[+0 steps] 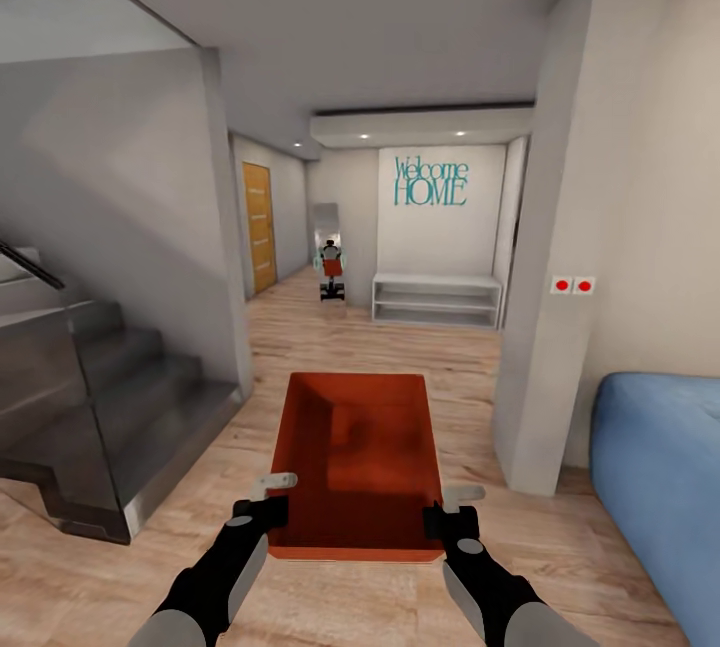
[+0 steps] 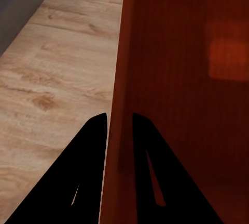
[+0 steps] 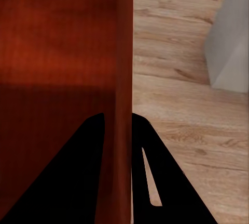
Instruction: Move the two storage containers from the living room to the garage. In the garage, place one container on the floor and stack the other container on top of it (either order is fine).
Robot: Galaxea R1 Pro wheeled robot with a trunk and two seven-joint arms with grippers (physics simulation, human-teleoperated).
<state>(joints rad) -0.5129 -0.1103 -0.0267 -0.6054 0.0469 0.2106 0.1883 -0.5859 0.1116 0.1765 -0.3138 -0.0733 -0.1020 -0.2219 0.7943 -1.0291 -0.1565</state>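
While the robot is facing down a hallway over light wood plank floor (image 1: 400,347), both grippers are clamping one orange-red storage container (image 1: 360,457), carried out in front of the trunk. The left gripper (image 2: 119,130) is pinching the container's left wall (one finger inside, one outside), and the right gripper (image 3: 118,130) is doing likewise on its right wall. Left of the container a grey staircase (image 1: 100,417) is rising; right of it a blue sofa (image 1: 660,477) is sitting beside a white pillar (image 1: 550,307).
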